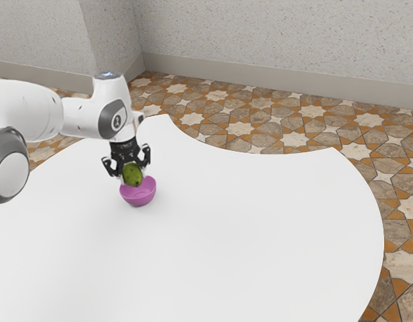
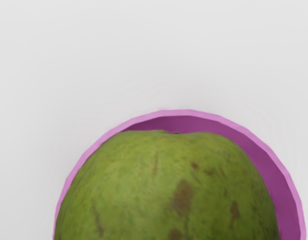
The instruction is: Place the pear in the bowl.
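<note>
1. At the left edge of the exterior view, the white arm point(image 1: 78, 119) reaches in toward the middle of the table point(image 1: 260, 231).
2. Left of the frame's centre, the gripper point(image 1: 133, 180) points down with its fingers on two sides of the pear point(image 1: 132, 174), holding it. The step in hand looks like the placing itself: the fruit is at the bowl, ready to be set down.
3. Just below and slightly right of the pear is the purple bowl point(image 1: 139, 198), upright on the table. The pear's lower end overlaps its opening (whether it touches the inside cannot be told). Nothing else can be seen in the bowl.
4. The next move probably calls for a small centring shift, a gentle lowering, then opening the fingers; an off-centre release might catch the rim.
</note>
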Controlling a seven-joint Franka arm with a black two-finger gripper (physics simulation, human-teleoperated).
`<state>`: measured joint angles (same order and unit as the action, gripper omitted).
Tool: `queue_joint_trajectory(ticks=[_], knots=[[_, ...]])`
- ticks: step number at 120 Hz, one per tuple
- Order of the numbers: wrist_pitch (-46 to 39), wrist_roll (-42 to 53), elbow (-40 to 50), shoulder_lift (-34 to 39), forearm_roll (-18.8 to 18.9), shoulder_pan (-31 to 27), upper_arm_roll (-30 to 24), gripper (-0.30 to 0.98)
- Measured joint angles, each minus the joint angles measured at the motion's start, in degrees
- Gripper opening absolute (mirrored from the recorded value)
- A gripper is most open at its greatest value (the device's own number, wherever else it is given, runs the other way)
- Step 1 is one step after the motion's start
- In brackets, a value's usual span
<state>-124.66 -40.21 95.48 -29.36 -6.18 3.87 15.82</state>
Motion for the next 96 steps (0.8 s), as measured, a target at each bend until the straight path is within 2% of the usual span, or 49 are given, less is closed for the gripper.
queue_joint_trajectory(ticks=[10,30,52,68,96], knots=[[-0.06,0.26,-0.08,-0.65,-0.05,-0.38,0.07,0.28],[-0.19,1.08,-0.10,-0.71,-0.48,-0.17,0.02,0.49],[-0.42,1.97,-0.02,0.56,-0.72,0.75,-0.34,0.60],[0.65,5.40,5.62,10.63,-0.81,2.64,-0.43,0.64],[14.34,23.93,6.24,25.95,-0.30,5.40,-0.55,0.67]])
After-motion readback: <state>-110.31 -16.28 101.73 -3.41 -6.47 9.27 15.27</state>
